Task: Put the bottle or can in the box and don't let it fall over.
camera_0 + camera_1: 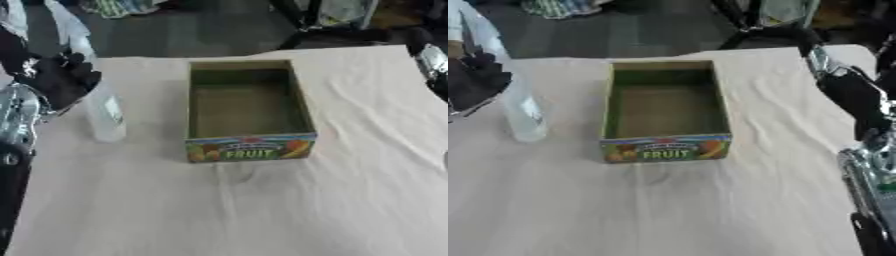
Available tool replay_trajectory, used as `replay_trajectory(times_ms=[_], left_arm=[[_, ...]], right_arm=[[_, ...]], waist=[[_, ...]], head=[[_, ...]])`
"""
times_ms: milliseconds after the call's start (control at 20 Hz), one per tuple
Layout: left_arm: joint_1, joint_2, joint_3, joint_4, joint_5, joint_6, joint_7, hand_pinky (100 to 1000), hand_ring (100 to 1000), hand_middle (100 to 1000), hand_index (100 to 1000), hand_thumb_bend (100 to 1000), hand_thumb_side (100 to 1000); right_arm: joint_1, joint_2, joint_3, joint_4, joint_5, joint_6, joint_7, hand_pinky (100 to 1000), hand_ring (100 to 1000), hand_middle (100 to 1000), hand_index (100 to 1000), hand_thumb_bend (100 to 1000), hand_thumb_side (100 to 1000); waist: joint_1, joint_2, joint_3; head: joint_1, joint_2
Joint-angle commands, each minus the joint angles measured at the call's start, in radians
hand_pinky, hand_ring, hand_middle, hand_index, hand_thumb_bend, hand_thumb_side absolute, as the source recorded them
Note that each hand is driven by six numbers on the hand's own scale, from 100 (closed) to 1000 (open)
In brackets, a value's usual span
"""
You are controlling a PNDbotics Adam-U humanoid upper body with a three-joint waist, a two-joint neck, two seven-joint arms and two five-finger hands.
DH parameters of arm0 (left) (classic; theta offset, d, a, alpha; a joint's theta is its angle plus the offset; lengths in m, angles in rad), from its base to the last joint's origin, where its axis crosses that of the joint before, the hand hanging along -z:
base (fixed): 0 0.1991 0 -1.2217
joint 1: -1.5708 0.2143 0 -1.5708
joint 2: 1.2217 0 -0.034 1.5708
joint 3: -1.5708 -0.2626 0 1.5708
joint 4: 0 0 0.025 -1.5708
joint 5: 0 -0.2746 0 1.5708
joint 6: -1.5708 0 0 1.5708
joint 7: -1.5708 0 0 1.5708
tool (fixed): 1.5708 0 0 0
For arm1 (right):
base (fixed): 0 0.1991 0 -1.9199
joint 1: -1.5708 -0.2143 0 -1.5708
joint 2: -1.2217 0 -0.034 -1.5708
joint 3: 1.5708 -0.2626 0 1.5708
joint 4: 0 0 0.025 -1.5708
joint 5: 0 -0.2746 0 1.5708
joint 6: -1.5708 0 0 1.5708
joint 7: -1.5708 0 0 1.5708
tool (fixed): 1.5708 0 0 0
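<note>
An open cardboard box (248, 102) with a colourful FRUIT label on its near wall stands in the middle of the table, and nothing lies in it. To its left a clear plastic bottle (106, 116) stands upright on the cloth. My left hand (59, 79), black, is at the bottle's upper part with its fingers curled against it; the picture is blurred there. My right hand (846, 92) is held above the table's right side, fingers straight and pointing away from me, holding nothing.
A creased white cloth (227, 200) covers the table. Dark floor, chair legs and some clutter lie beyond the far edge. My right forearm (875, 190) runs along the right side of the table.
</note>
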Motion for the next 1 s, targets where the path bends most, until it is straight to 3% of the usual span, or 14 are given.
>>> replay_trajectory(times_ms=[50,600,1000], left_arm=[[-0.028,0.026,0.013,-0.03,-0.003,0.018,0.028,100,100,192,968,748,1000],[-0.09,0.054,-0.002,-0.137,0.057,-0.069,-0.031,100,100,250,961,797,1000],[-0.246,0.092,-0.087,-0.093,0.061,-0.003,-0.032,100,100,289,968,693,1000]], right_arm=[[-0.013,-0.018,-0.001,-0.022,-0.007,0.0,0.001,905,725,880,852,658,100],[-0.01,-0.017,0.001,-0.022,-0.007,0.002,0.004,904,725,880,852,658,100],[-0.012,-0.01,0.006,-0.022,-0.008,0.003,0.008,904,725,879,852,658,100]], waist=[[-0.002,-0.021,-0.001],[-0.002,-0.025,-0.002],[0.001,-0.033,-0.017]], head=[[0.001,-0.011],[0.006,-0.005],[0.019,0.006]])
